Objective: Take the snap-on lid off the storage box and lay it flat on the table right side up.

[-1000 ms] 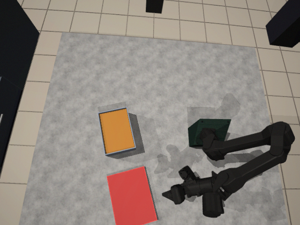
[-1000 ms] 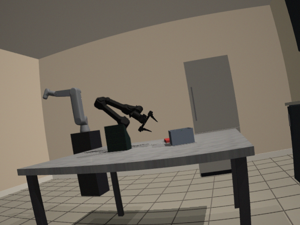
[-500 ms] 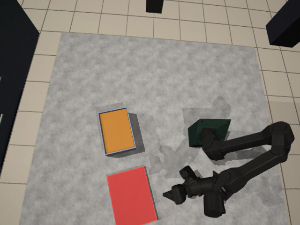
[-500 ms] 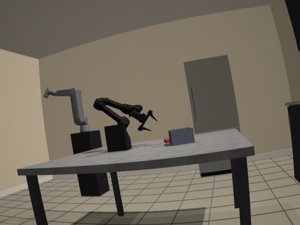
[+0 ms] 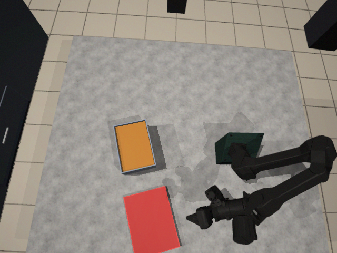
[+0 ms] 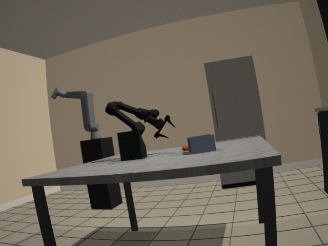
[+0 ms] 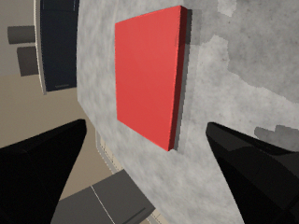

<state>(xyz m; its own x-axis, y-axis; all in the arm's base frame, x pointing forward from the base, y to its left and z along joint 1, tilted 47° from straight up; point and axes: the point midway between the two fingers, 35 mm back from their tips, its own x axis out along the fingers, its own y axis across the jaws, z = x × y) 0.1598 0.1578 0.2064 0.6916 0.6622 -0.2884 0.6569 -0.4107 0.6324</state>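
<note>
On the grey mottled tabletop (image 5: 190,81) (image 6: 159,165) (image 7: 98,61): flat red rectangular lid (image 5: 150,220) (image 6: 185,148) (image 7: 149,77) off the blue-grey open-topped storage box (image 5: 138,168) (image 6: 201,144), pincer released.
Lid lies flat on the table, broad plain face up, near one short end of the box and apart from it. Box stands upright, its walls surrounding an orange rectangular surface (image 5: 135,146); the exterior view shows only a bit of the lid beside the box. Black two-fingered gripper (image 5: 191,218) (image 6: 171,132) (image 7: 148,127) — fingers spread wide, nothing between them — is raised above the table, to the side of the lid in the top view. Black jointed arm (image 5: 285,190) (image 6: 124,117) is folded back over a dark green block-shaped pedestal (image 5: 221,152) (image 6: 129,146).
</note>
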